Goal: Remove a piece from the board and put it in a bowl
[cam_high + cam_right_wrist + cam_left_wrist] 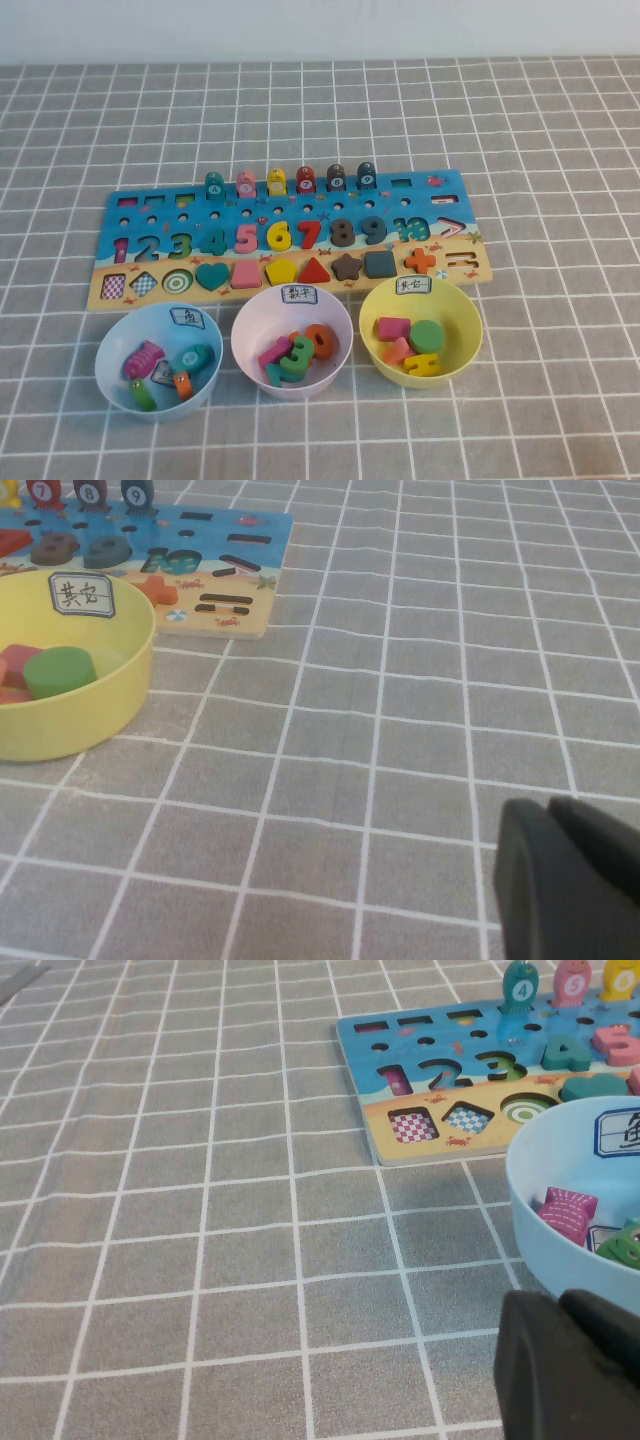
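Heart piece (211, 274) on board (130, 210), well apart from L gripper (560, 1305) & R gripper (550, 810).

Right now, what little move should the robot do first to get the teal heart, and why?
Probably reach the left hand, now shut and low beside the blue bowl, toward the heart. It still sits in the board, nearer that side; the right hand waits past the yellow bowl.
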Action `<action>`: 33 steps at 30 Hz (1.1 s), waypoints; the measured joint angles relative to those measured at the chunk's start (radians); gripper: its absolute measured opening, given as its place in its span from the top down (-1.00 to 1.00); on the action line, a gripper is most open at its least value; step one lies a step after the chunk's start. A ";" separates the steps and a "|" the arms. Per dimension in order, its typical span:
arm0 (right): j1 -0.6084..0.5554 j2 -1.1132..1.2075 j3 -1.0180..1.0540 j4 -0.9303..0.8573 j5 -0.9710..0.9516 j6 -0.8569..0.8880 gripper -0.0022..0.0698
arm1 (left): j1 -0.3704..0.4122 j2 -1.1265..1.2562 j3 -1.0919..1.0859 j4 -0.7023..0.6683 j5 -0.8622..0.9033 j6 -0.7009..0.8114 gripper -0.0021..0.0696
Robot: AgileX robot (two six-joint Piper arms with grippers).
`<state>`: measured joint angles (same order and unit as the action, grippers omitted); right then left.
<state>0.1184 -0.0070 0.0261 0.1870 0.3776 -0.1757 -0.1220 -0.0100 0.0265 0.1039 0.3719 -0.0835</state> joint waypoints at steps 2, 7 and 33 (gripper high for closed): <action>0.000 0.000 0.000 0.000 0.000 0.000 0.99 | 0.000 0.000 0.000 0.000 0.000 0.000 0.94; 0.000 0.000 0.000 0.000 0.000 0.000 0.99 | 0.000 0.000 0.000 0.000 0.000 0.000 0.94; 0.000 0.000 0.000 0.000 0.000 0.000 0.99 | 0.000 0.000 0.000 0.025 -0.023 0.000 0.94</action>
<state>0.1184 -0.0070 0.0261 0.1870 0.3776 -0.1757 -0.1220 -0.0100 0.0265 0.1292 0.3492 -0.0835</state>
